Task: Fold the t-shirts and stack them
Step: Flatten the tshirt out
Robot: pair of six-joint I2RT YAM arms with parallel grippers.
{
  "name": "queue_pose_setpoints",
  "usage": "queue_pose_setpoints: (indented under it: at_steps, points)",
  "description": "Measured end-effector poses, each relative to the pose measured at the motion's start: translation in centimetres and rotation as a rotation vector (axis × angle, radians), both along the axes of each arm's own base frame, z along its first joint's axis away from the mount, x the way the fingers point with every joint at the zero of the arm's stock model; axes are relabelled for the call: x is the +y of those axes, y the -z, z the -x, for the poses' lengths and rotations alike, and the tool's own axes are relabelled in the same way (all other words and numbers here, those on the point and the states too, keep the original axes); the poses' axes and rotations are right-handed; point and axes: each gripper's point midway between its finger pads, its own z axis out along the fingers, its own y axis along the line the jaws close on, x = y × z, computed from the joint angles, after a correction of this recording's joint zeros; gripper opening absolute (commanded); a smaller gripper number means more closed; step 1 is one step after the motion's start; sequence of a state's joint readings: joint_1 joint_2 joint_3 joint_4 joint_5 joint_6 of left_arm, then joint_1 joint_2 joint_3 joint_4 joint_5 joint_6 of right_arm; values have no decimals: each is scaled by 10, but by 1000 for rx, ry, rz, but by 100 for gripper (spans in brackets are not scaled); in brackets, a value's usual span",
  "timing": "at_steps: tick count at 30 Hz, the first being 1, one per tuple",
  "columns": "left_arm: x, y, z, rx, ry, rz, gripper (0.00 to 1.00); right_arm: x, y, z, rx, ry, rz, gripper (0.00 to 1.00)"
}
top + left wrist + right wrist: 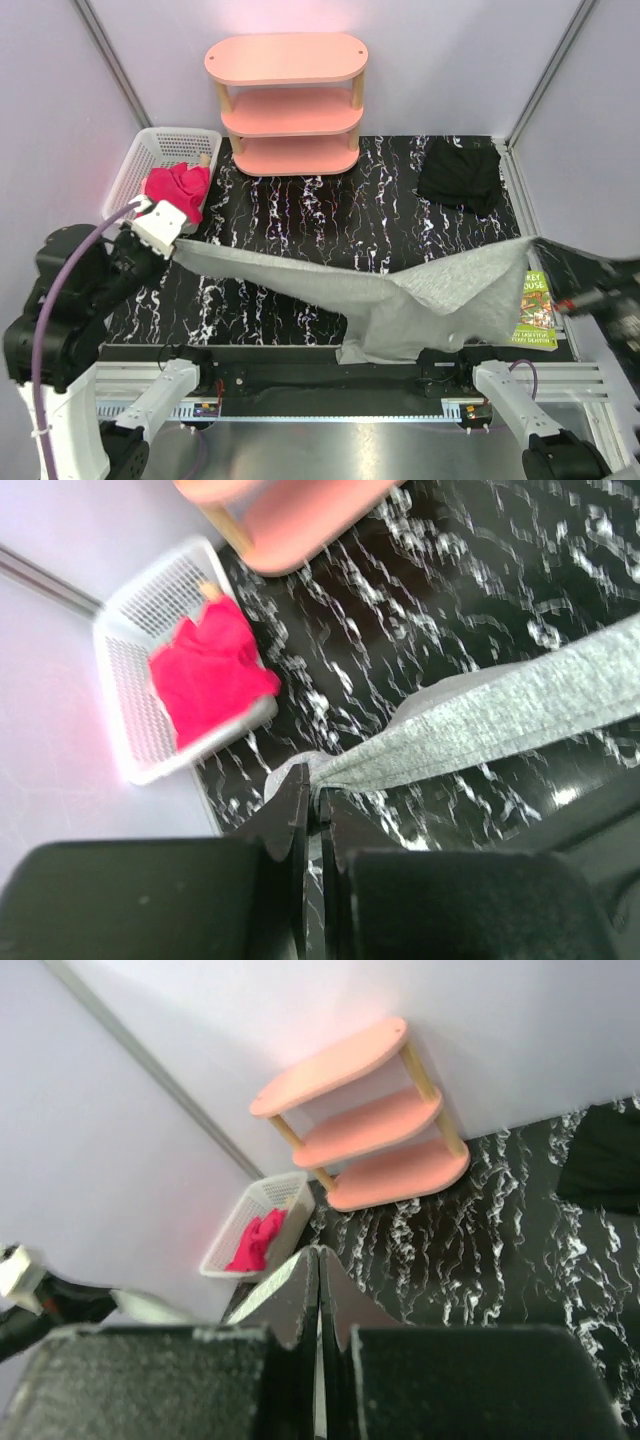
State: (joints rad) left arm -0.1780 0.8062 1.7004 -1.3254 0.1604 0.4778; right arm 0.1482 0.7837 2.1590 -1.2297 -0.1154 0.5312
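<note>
Cloth spanned the gap between the two arms: the grey t-shirt [420, 300] hung off the black marbled table [300, 210], pulled into a long band from the left side up to the right edge, with its widest part sagging down over the near edge of the table. The left gripper [178, 242] was closed tight on the shirt's left end, and its wrist view showed the dark jaws pressed together on a bunched corner of grey fabric [480, 730] at the left gripper [312, 792]. The right gripper [548, 250], blurred at the right edge of the overhead view, was also closed, and the shirt's raised right corner ran straight up to it; in its own view the right gripper [318, 1258] showed jaws together with only a thin pale sliver between them. A black t-shirt [460, 175] lay crumpled at the far right of the table. A magenta-pink bundle [178, 187] sat in the white basket [135, 160] at the far left, beside the pink shelf [288, 100]. A green-covered book [537, 310] lay partly under the grey shirt's right side
</note>
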Motion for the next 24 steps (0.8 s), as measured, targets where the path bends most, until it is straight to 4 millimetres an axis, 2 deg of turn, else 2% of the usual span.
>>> queue_pose_setpoints:
  at_steps: [1, 3, 6, 8, 9, 10, 14, 16, 18, 21, 24]
  points:
    - [0, 8, 0, 22, 0, -4, 0, 0, 12, -12, 41, 10, 1, 0]
    - [0, 37, -9, 93, -6, -25, 0, 0, 52, -48, 175, 46, 11, 0]
    - [1, 97, -40, 263, -25, -91, 0, 0, 131, -126, 434, 113, 53, 0]
    - [2, 135, -73, 385, -37, -146, 0, 1, 185, -182, 605, 158, 96, 0]
    - [2, 150, -91, 437, -47, -173, 0, 1, 202, -202, 657, 171, 112, 0]
    - [1, 163, -113, 470, -57, -195, 0, 2, 226, -235, 721, 192, 135, 0]
    - [3, 216, -201, 582, -108, -296, 0, 2, 285, -309, 843, 229, 186, 0]
    - [1, 228, -243, 580, -128, -322, 0, -2, 295, -331, 856, 246, 196, 0]
    - [0, 232, -276, 547, -147, -334, 0, -4, 290, -350, 831, 256, 196, 0]
    - [-2, 237, -297, 528, -161, -363, 0, -5, 272, -364, 765, 263, 189, 0]
    - [-5, 240, -302, 525, -161, -369, 0, -6, 259, -368, 720, 270, 189, 0]
